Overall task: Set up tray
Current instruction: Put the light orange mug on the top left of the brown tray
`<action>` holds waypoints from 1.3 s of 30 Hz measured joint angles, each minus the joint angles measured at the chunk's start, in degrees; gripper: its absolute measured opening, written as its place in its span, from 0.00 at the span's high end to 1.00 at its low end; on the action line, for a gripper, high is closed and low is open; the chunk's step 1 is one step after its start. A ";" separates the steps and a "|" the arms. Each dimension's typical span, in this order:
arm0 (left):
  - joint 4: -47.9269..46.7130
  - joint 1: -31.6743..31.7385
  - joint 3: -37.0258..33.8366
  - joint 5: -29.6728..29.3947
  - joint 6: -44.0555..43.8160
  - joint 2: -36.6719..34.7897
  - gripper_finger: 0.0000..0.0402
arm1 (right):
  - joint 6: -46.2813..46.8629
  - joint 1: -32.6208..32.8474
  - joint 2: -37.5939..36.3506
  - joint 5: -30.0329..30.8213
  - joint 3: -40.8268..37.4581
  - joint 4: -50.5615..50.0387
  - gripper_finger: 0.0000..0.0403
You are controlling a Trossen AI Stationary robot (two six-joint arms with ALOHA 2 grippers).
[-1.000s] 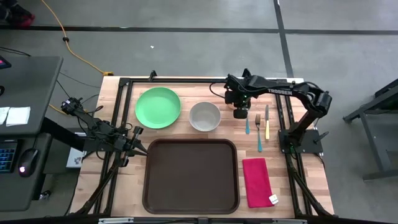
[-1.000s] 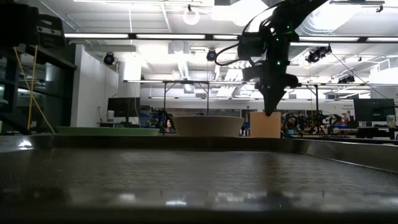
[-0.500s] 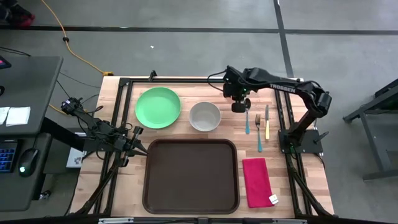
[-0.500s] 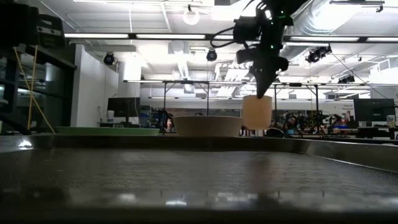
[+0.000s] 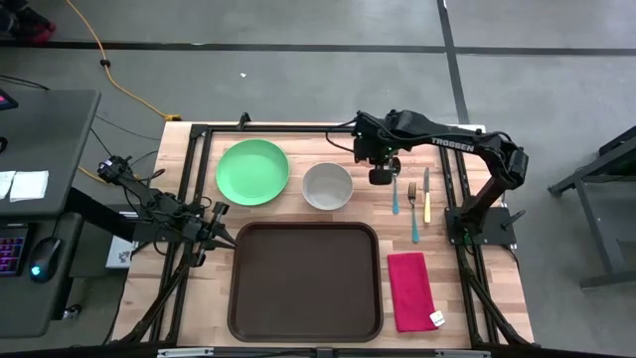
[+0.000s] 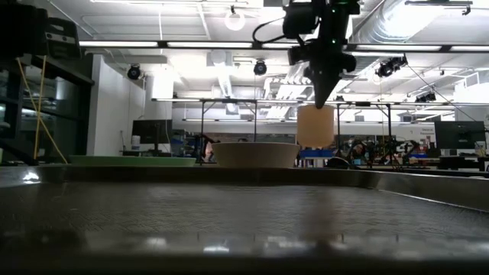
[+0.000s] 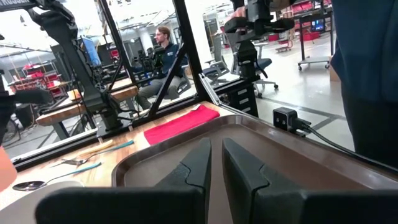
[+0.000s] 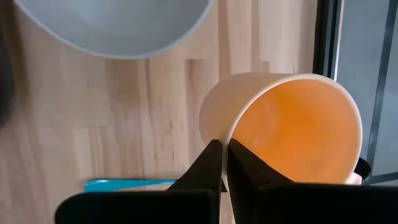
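The right gripper [image 8: 222, 163], jaws clamped on a smooth orange cup's [image 8: 292, 130] thin rim, held it above the wooden counter's [image 5: 199, 288] far edge, while the brown rounded tray [image 5: 305, 280] lay at the near edge beside the left gripper [image 5: 221, 224], jaws slightly open.

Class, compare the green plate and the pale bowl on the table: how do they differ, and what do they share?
The green plate is wider and flatter; the bowl is smaller and deeper. The plate is bright green, the bowl off-white. Both are round, empty, and rest on the wooden table beyond the tray.
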 joint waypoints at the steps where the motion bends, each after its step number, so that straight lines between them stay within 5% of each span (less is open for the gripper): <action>1: 0.00 0.00 -0.01 0.01 0.15 0.01 0.82 | 0.35 0.46 0.00 0.04 0.13 -0.06 1.00; 14: 0.40 0.00 0.52 -4.56 4.72 0.02 0.82 | 3.54 4.42 0.00 2.44 3.52 -4.82 1.00; 39: 0.56 0.00 1.05 -4.22 6.55 0.02 0.82 | 9.96 16.06 -0.07 4.15 10.49 -10.06 1.00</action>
